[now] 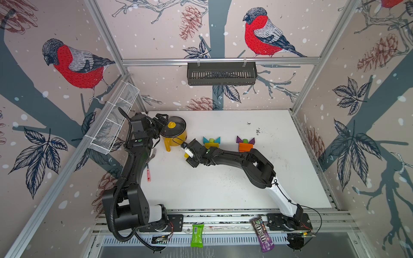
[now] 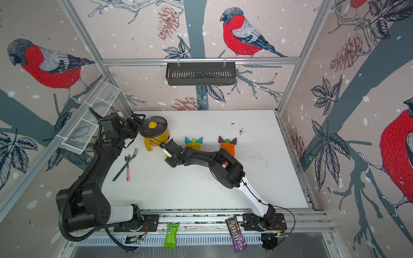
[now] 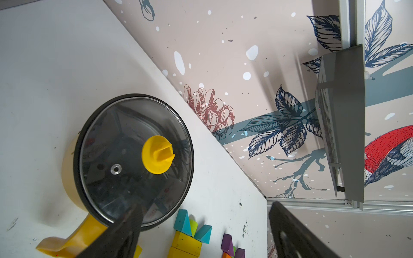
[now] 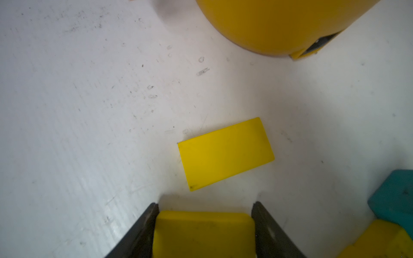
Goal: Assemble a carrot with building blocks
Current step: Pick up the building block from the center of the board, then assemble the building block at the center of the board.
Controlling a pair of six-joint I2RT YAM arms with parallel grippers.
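Right wrist view: we see the right end effector clamped on a yellow block, fingers tight on both its sides. A second flat yellow bar lies loose on the surface, between the yellow pot and that end effector, touching neither. The left end effector is spread wide beside the pot.

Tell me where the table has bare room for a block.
Bare: front stretch between left arm and right arm; back strip behind the yellow carrot and orange carrot. Crowded: beside the pot, where the right tool grips a yellow block.
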